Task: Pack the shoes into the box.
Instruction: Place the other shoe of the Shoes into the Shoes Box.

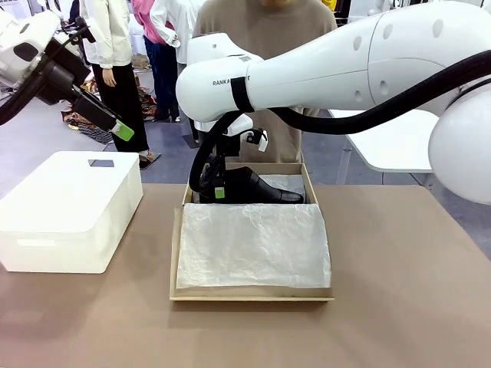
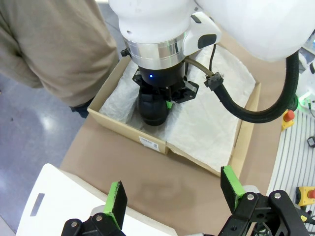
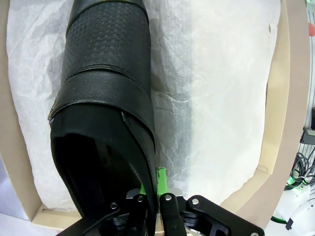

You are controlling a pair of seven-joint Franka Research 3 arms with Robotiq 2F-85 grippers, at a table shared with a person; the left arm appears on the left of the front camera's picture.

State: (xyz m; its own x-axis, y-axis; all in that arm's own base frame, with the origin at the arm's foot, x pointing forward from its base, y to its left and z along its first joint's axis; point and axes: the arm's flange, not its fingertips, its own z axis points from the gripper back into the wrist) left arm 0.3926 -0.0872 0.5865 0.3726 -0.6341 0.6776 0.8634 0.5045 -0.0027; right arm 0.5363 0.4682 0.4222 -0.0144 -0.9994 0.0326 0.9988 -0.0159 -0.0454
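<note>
- Inside the box [image 1: 253, 294], in its far compartment, one glossy black shoe [image 1: 261, 188] sits low over the white tissue paper [image 1: 253, 245] with its toe toward the box's right wall. We cannot tell whether its sole fully rests there.
- At the box's left end, the right tool [image 1: 219, 192] is clamped on the shoe. It pinches the leather wall at the heel end, and one green pad [image 3: 160, 179] shows on the outside of the leather.
- Up and to the left of the box, the left tool [image 1: 121, 130] hangs above the white plastic box [image 1: 69, 207], jaws spread wide with nothing between them.
- We judge the task no more than half done. This shoe is in the box but not let go, a second shoe is left to pack, and the flap probably has to be closed after that.
- Within the box, the shoe lies close along one long wall. A wide band of bare tissue runs between it and the opposite wall, and we judge that room enough for the partner.
- On the box's near side, the flap lies flat on the bench [image 1: 399, 291], covered with tissue. The cardboard walls stand upright around the compartment.
- Above the box, the right arm's wrist takes most of the space, so we judge that the left tool has little way in for now.
- Just beyond the box's far wall stands a person [image 1: 268, 31], while to the right of the box the bench gives open brown surface.
</note>
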